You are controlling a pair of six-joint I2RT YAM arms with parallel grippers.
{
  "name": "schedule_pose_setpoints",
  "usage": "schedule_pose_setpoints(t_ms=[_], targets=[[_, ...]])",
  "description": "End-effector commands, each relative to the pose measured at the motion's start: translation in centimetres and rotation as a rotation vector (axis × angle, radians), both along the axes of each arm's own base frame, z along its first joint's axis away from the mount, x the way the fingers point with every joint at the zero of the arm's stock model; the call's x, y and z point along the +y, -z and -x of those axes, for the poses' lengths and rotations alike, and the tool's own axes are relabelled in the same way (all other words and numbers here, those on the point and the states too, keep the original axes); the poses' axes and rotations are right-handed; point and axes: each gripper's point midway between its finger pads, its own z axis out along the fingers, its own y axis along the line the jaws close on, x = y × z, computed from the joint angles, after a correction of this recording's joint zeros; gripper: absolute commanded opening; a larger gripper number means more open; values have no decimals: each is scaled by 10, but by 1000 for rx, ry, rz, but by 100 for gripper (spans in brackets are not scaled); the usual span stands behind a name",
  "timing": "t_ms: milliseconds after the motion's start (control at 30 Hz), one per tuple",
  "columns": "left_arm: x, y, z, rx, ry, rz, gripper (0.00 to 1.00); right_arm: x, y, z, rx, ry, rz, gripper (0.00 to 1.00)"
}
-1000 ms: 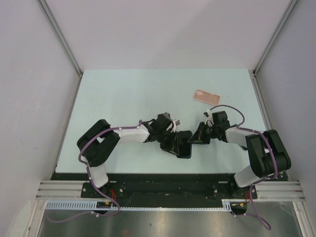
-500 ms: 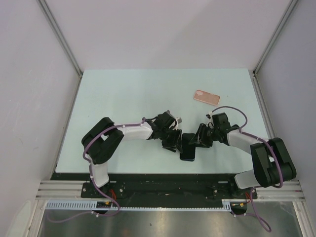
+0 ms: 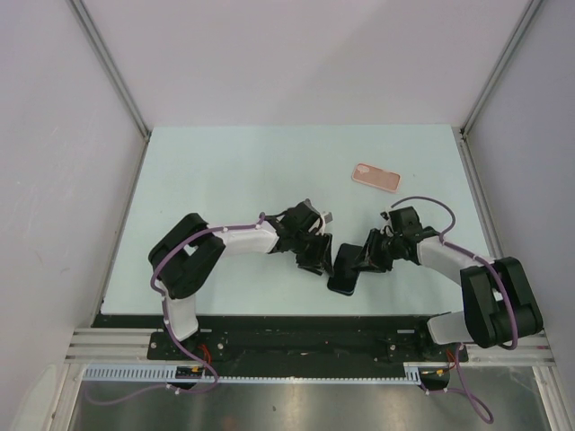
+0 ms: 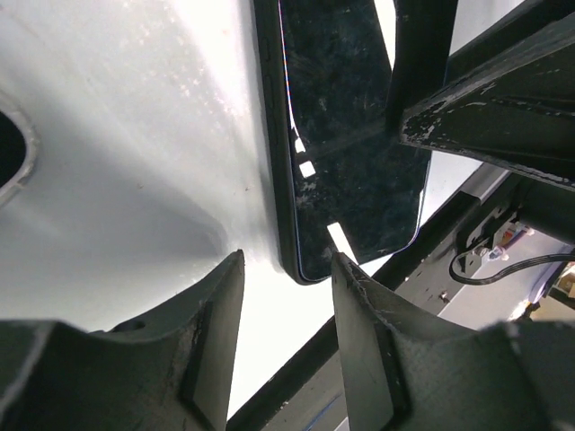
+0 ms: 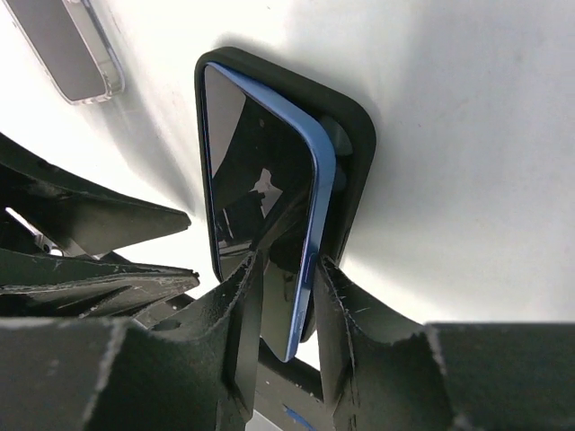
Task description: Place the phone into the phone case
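Right gripper (image 5: 289,262) is part open at the phone (image 5: 256,171): one finger on the dark screen, the other on the blue side rail at the near end. The phone sits tilted on the black phone case (image 5: 352,126). Its far end is not down in the case and its near end is lifted off it. My own fingers cover the near end, so I can't see how far it is from seating. The case lies flat on the pale table (image 3: 225,171), near the front edge, between the two arms.

Left gripper (image 4: 287,269) has its fingers apart and nothing between the pads. One phone corner sits just beyond the gap. From that wrist camera I can't separate the phone's edge from the case rim, since both are dark. The right arm's fingers cross the upper right of that view and hide the screen there.

From the top camera, phone and case read as one dark slab, partly under both grippers.

A pink case (image 3: 375,177) lies flat, well apart toward the far right. A flat grey item (image 5: 63,45) with a clear rim is cut off at the top left of the right wrist view; I can't tell what it is.

A small label (image 4: 503,241) on hardware past the table edge is too small to read.
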Motion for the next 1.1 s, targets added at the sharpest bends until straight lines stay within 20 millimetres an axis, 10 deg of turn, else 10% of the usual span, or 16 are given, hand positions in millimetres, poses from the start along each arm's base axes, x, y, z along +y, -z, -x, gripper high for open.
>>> schedule_pose_setpoints(t_ms=[0,633,1067], targets=[[-18,-15,-3,-20,37,90,48,-9,-11,-4,-13,17,46,35],[-21,-8,4,-5,48,141,46,-27,-10,-4,10,49,140,27],[-31,-2,14,3,75,147,43,-24,12,4,38,36,133,4]])
